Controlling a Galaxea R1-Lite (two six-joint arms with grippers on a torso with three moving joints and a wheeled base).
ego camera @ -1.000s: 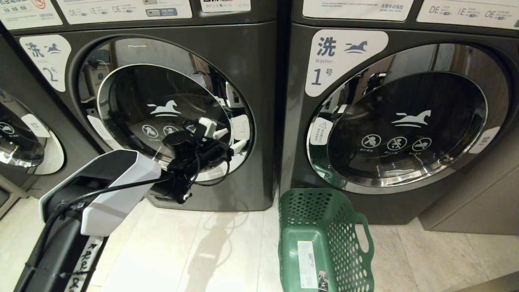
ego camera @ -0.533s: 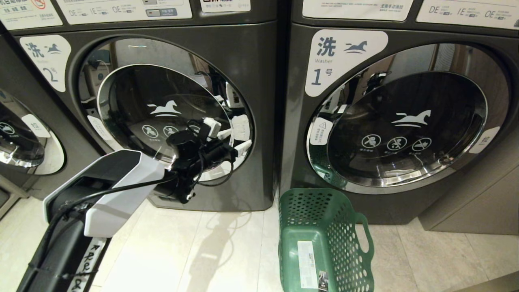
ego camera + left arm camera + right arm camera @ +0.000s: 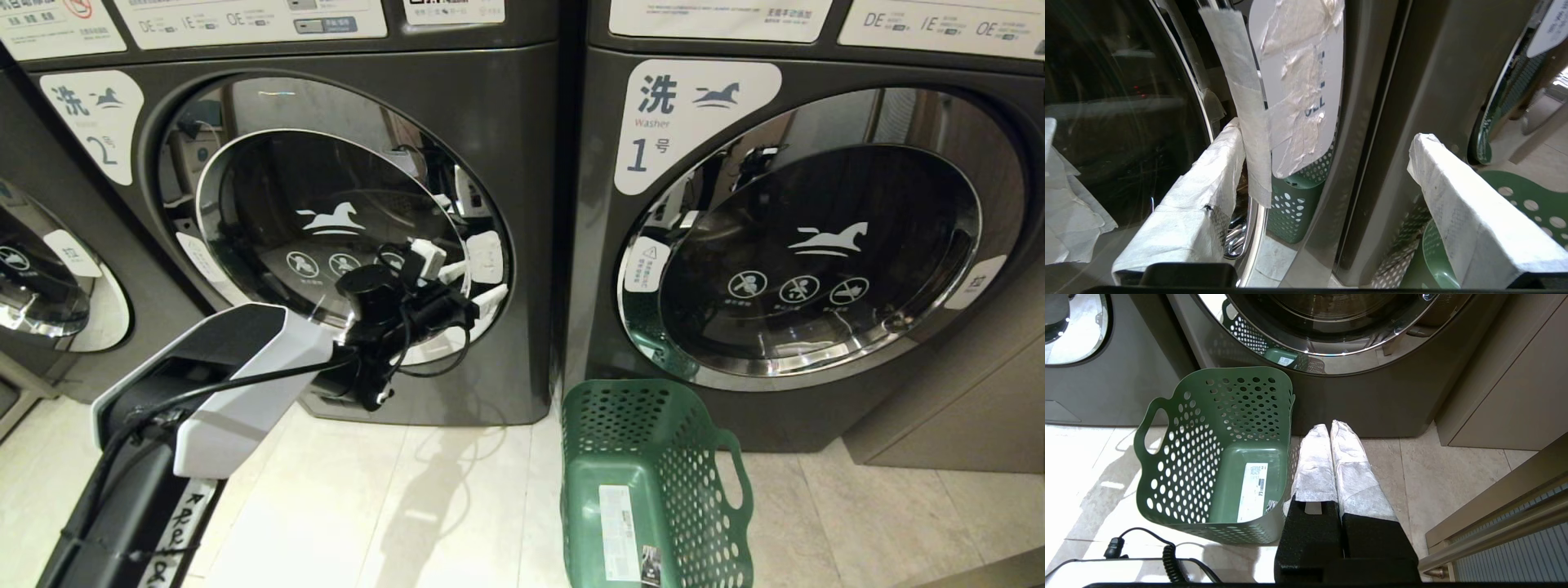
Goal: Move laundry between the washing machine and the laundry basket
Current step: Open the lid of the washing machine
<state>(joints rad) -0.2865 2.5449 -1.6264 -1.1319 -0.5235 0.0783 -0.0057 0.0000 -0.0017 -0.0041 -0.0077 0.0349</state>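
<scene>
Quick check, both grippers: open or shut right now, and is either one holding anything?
Left gripper: open, empty, at the right rim of the door of washing machine 2.
Right gripper: shut, empty, parked above the floor beside the laundry basket.

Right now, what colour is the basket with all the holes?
Green, with a white sticker. The laundry basket shows best in the right wrist view.

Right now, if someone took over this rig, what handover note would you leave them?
Left gripper: open, empty, at the right edge of the washing machine marked 2, by its door and taped label.
Right gripper: shut, empty, parked low beside the laundry basket.
Basket: empty, on the floor below machine 1.
Done: nothing moved.
Left: open the closed door, transfer the laundry; none visible.
</scene>
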